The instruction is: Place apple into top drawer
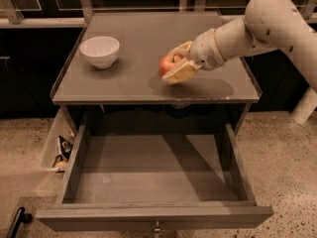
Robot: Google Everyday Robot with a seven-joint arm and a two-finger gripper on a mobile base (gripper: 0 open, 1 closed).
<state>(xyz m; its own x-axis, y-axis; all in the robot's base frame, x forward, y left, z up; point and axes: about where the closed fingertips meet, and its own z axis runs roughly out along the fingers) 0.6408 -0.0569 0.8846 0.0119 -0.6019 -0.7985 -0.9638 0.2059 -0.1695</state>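
The red-orange apple [167,64] is held between the tan fingers of my gripper [176,63], just above the grey cabinet top [129,83], right of its middle and near its front edge. The gripper is shut on the apple, and the arm [247,29] reaches in from the upper right. The top drawer [153,175] is pulled wide open below the cabinet top. Its flat grey bottom holds nothing, and a small metal knob [157,227] sits on its front.
A white bowl [99,51] stands on the left part of the cabinet top. A side pocket [60,150] left of the drawer holds small items. A dark handle [15,221] lies on the speckled floor at the lower left. Dark cabinets run behind.
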